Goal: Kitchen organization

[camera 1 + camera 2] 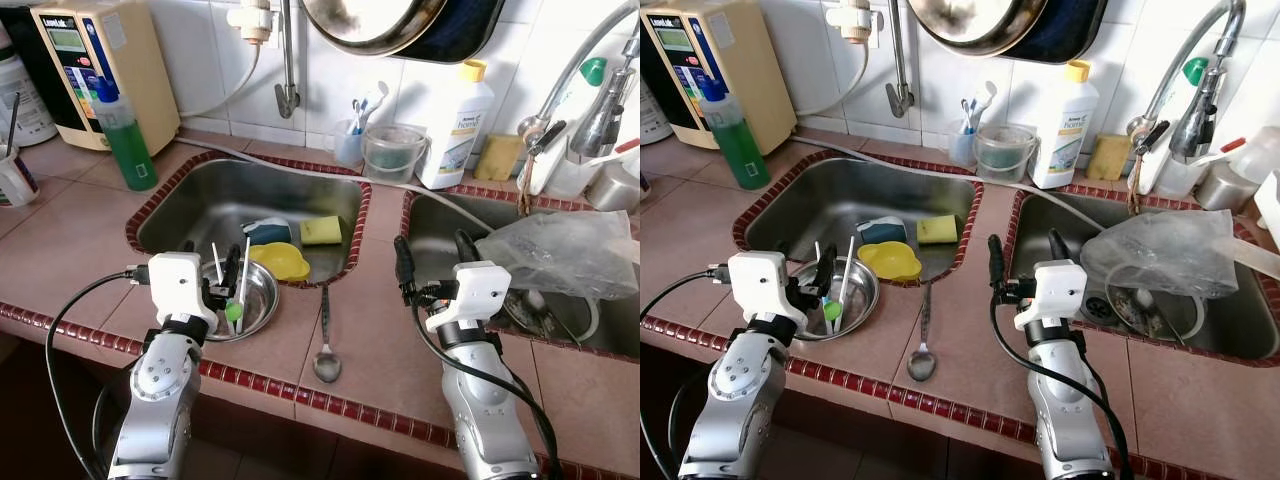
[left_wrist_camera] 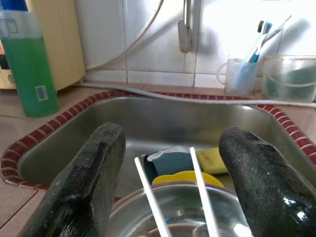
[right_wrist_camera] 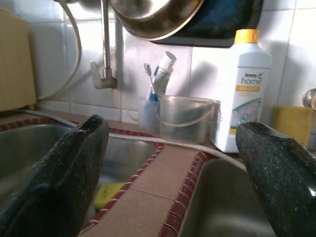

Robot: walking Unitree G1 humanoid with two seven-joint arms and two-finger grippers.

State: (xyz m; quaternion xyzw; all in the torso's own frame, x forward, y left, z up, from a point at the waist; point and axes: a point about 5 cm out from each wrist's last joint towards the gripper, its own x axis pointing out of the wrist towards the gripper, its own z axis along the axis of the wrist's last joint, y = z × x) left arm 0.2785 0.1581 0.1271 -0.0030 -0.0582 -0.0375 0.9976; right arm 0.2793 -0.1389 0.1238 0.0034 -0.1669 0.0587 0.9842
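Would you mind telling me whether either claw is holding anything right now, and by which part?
Nothing is held. The left claw is open over the steel bowl, its white sticks untouched between the fingers. The right claw is open above the right sink's left edge.

We see a white tiled wall (image 1: 330,90) behind the brownish tiled counter (image 1: 375,330), whose dark red trim (image 1: 300,395) rims its front edge.

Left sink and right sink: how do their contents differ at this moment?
The left sink holds a yellow sponge, a yellow bowl and a blue item; the right sink holds a crumpled clear plastic bag. A steel bowl with white sticks sits at the left sink's near edge; nothing like it sits by the right sink. Both are steel basins edged in red tile.
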